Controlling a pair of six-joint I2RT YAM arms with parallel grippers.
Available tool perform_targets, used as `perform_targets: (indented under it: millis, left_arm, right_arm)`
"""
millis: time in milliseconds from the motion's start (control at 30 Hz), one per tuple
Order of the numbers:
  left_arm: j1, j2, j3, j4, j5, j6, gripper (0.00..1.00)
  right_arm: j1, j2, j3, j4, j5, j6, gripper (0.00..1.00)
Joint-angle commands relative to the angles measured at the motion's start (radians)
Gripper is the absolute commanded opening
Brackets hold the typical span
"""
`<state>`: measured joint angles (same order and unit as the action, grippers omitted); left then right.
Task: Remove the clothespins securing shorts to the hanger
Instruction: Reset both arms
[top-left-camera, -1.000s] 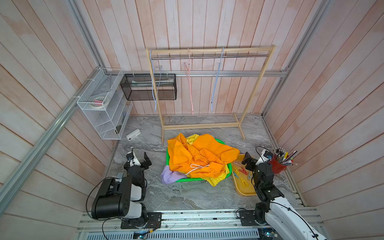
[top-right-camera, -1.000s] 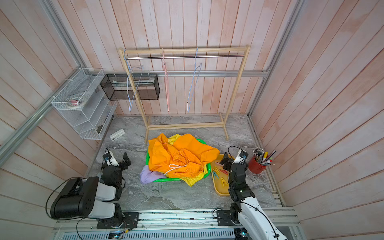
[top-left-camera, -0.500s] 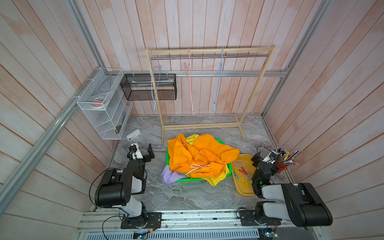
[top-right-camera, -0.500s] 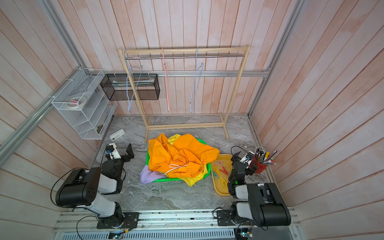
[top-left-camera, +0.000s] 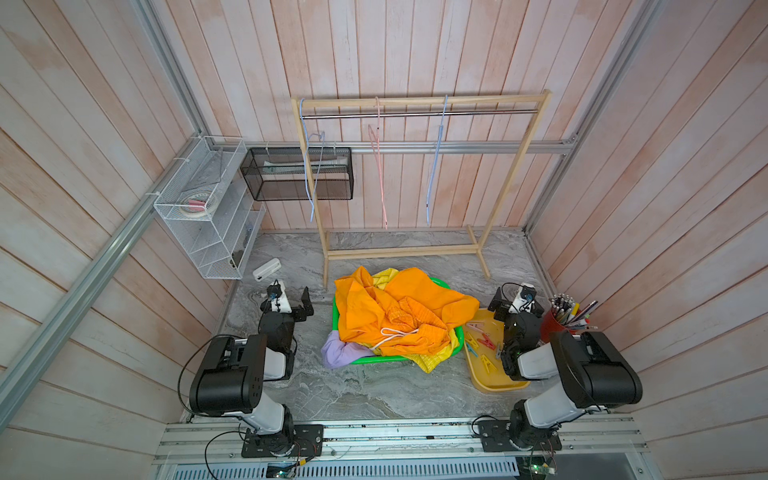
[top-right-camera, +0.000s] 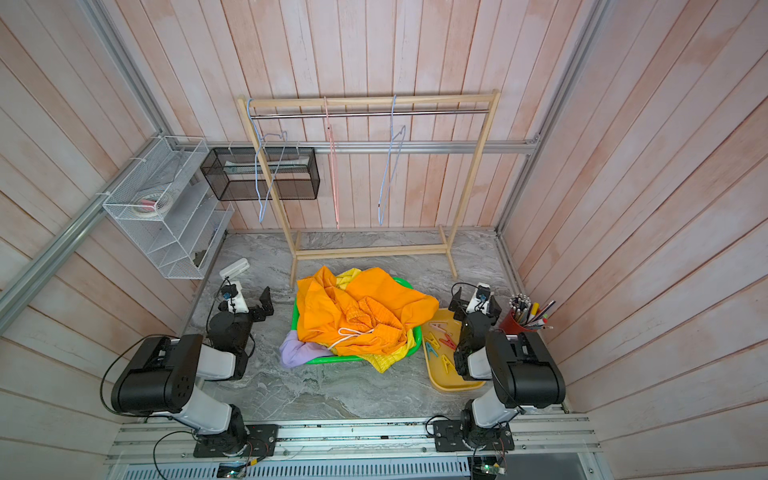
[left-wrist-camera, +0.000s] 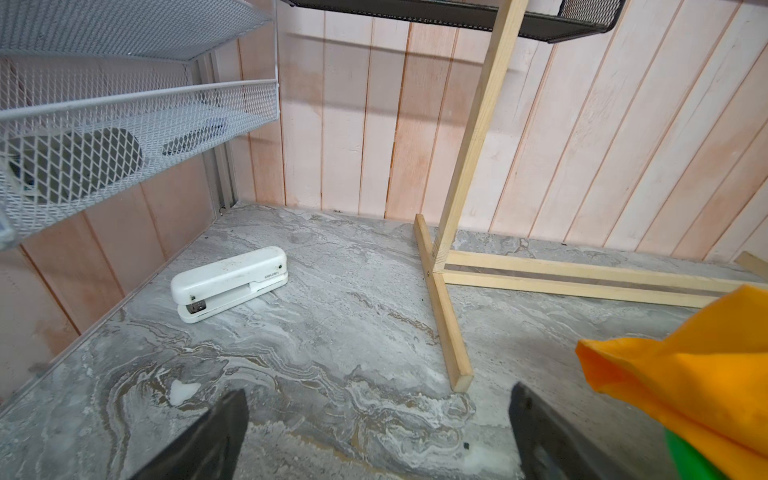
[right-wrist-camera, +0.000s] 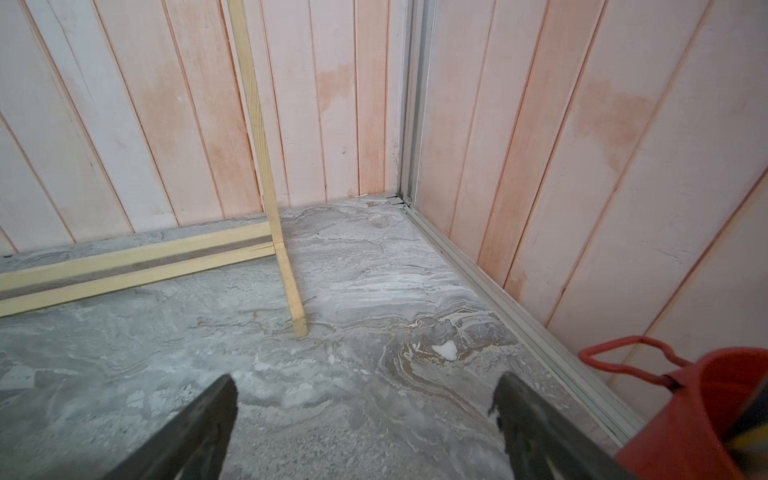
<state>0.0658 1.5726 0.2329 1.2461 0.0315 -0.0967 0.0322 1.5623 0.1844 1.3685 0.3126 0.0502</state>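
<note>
Two arms sit folded low at the near edge of the marble table (top-left-camera: 374, 395), one on each side of the central heap. The left gripper (top-left-camera: 289, 301) hangs above bare marble, jaws spread wide with nothing between them. Ahead of it lies only a white stapler (left-wrist-camera: 228, 282), near the left wall. A white wire shelf (top-left-camera: 199, 216) juts out overhead, and the wooden rack (top-left-camera: 415, 99) plants one foot just to the gripper's right. The right gripper (top-left-camera: 517, 301) is also wide apart and empty. Open marble runs from it to the back corner, bounded by the rack's other foot and the metal rail along the right wall. A red cup (top-left-camera: 550, 328) of pens stands just beside it on the outer side.

The shorts (top-left-camera: 399, 316) are piled in a green basket (top-left-camera: 457, 332) between the two grippers: orange on top, yellow beneath, lilac spilling over the near left rim. The clothespins (top-left-camera: 482, 345) lie loose in a yellow tray (top-left-camera: 494, 380) touching the basket's right side. They sit just behind the right gripper, partly under that arm's wrist. Three thin hangers (top-left-camera: 378, 166) hang from the rack's rail, well apart from both grippers.
</note>
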Motion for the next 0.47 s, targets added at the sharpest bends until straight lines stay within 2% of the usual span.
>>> perform_targets:
  millis: [0, 133, 433]
  left_arm:
    - [-0.004, -0.011, 0.002, -0.005, -0.028, 0.014, 1.0]
    - [-0.008, -0.01, 0.015, -0.026, -0.019, 0.013, 1.0]
    - [-0.008, -0.01, 0.014, -0.026, -0.018, 0.014, 1.0]
  right_arm:
    - [0.006, -0.004, 0.013, -0.007, -0.006, -0.017, 0.98]
    - [0.008, 0.019, -0.004, 0.064, 0.003, -0.024, 0.98]
    - [-0.013, 0.012, 0.008, 0.026, -0.042, -0.007, 0.98]
